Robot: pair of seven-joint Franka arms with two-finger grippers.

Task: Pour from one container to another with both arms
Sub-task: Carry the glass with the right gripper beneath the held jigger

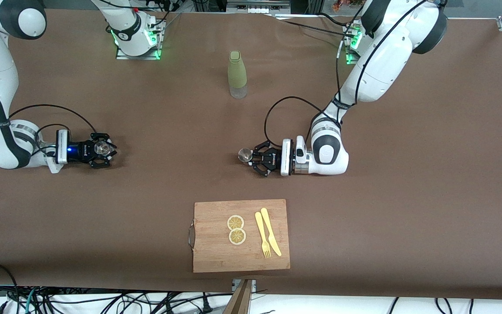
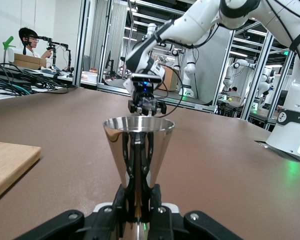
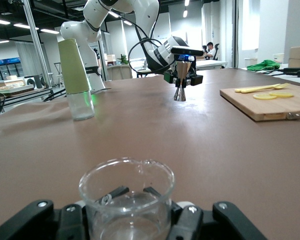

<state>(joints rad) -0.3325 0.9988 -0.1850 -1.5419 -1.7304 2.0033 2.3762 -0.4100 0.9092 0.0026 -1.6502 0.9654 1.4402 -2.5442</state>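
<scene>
The silvery jigger (image 1: 245,155) is held upright just above the brown table near its middle. My left gripper (image 1: 251,156) is shut on its narrow waist. In the left wrist view the jigger (image 2: 138,147) rises between the black fingers (image 2: 121,200) of my left gripper (image 2: 138,199). The small clear glass cup (image 1: 101,148) sits toward the right arm's end of the table, with my right gripper (image 1: 103,150) partly open around it. The right wrist view shows the cup (image 3: 126,197) between the fingers of my right gripper (image 3: 132,212), and the jigger (image 3: 180,86) farther off.
A tall olive-green bottle (image 1: 237,74) stands farther from the front camera than the jigger. A wooden cutting board (image 1: 209,257) lies nearer to the front camera, with two lemon slices (image 1: 236,229) and a yellow knife and fork (image 1: 268,237) on it.
</scene>
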